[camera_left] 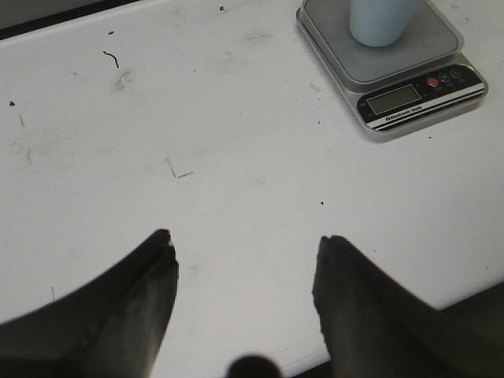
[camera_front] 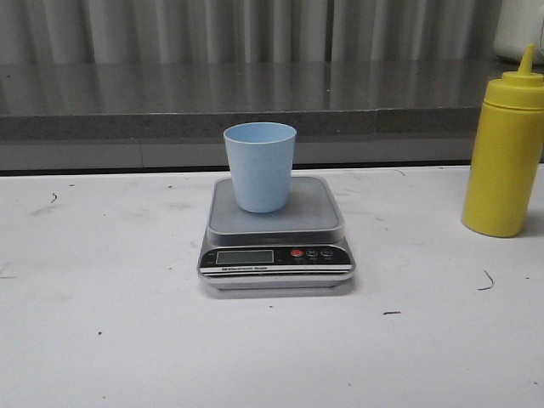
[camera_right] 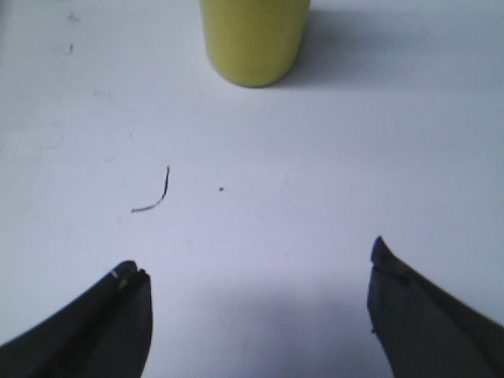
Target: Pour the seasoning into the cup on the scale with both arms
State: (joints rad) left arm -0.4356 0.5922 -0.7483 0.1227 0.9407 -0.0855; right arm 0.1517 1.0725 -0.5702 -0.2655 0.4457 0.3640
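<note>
The pale blue cup [camera_front: 260, 167] stands upright on the grey platform of the silver scale [camera_front: 277, 255] at the table's middle. The yellow seasoning bottle [camera_front: 504, 153] stands upright at the far right, apart from the scale. Neither gripper shows in the front view. In the left wrist view my left gripper [camera_left: 246, 240] is open and empty above bare table, with the scale [camera_left: 409, 98] and the cup [camera_left: 382, 20] well ahead of it. In the right wrist view my right gripper [camera_right: 256, 260] is open and empty, with the base of the bottle [camera_right: 253, 39] ahead of it.
The white table [camera_front: 110, 323] carries small dark scuffs and a thin curled thread [camera_right: 153, 197]. A grey metal ledge [camera_front: 170, 102] runs along the back. A white container [camera_front: 518, 25] stands behind the bottle at the back right.
</note>
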